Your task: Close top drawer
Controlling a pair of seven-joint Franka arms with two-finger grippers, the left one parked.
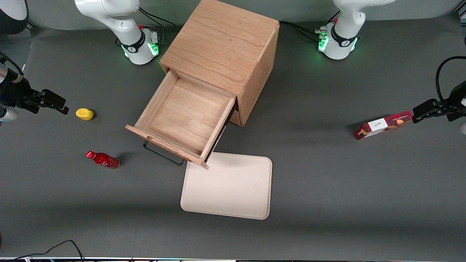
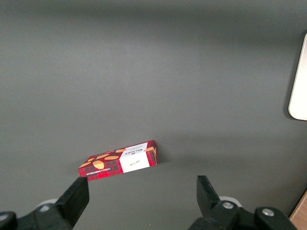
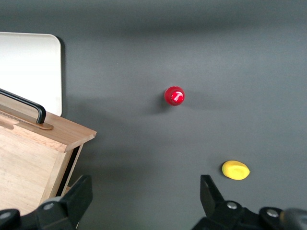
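Top drawer (image 1: pixel 185 118) hangs wide open at centre frame, its front over the tray (image 1: pixel 233 189). The gripper (image 1: pixel 54 102) waits at the left edge, fingers spread, holding nothing. Best play: come in square against the drawer front and push straight. The right wrist view shows the handle (image 3: pixel 26 106) close up; front view shows the whole cabinet (image 1: pixel 222 47).

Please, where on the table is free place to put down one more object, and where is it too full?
Bare mat lies between the tray and the biscuit box, and nearer the front camera than the red bottle. It is crowded around the open top drawer, which overhangs the tray's corner. The gripper, open, hangs beside the yellow object.
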